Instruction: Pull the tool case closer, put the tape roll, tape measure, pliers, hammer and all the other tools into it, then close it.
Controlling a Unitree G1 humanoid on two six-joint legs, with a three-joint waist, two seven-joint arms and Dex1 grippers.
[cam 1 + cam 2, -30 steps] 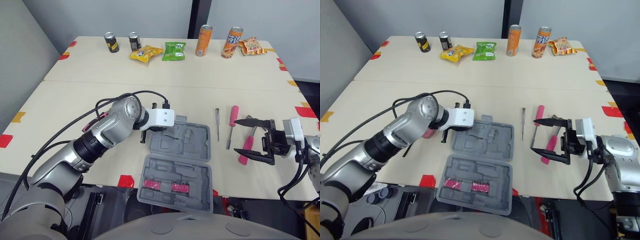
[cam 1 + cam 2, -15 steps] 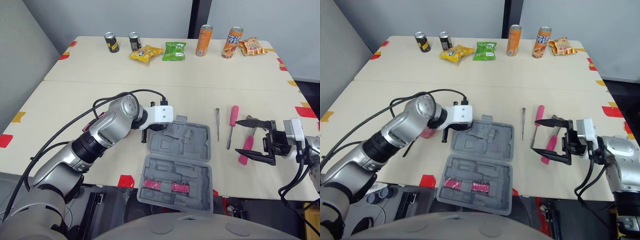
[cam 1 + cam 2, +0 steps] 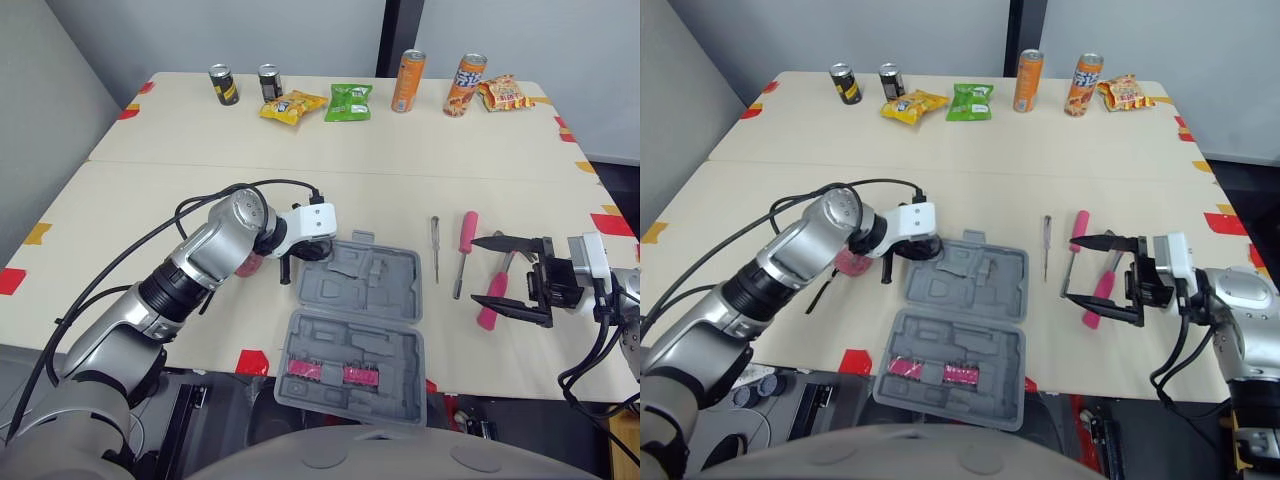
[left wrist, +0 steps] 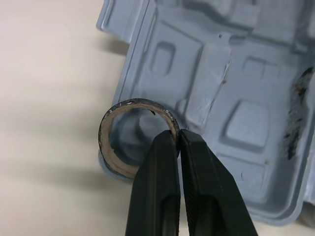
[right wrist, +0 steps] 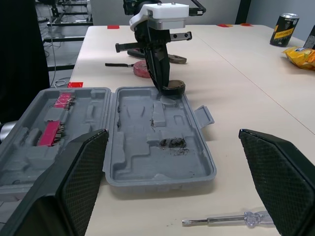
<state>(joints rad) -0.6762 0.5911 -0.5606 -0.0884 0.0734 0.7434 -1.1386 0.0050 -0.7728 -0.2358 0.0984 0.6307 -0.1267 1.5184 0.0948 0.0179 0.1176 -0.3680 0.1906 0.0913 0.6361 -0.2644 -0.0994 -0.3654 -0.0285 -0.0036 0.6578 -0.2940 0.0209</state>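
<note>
The grey tool case (image 3: 385,300) lies open near the table's front edge, with pink bits (image 3: 330,372) in its near half. My left gripper (image 4: 177,133) is shut on the rim of a dark tape roll (image 4: 135,103). It holds the roll over the far left corner of the case's far half. My right gripper (image 3: 485,272) stands open to the right of the case, above the pink-handled hammer (image 3: 488,298). A clear-handled screwdriver (image 3: 435,248) and a pink-handled screwdriver (image 3: 465,240) lie between the case and that gripper. A pink tape measure (image 5: 142,70) and a black-handled tool (image 5: 127,49) lie left of the case.
Two dark cans (image 3: 222,85), two orange cans (image 3: 407,80) and several snack bags (image 3: 349,101) line the table's far edge. Red tape marks (image 3: 252,360) sit along the table's edges.
My left gripper has carried the tape roll to the left and slightly away, from over the case's far half towards its far left corner. The right gripper has stayed still.
</note>
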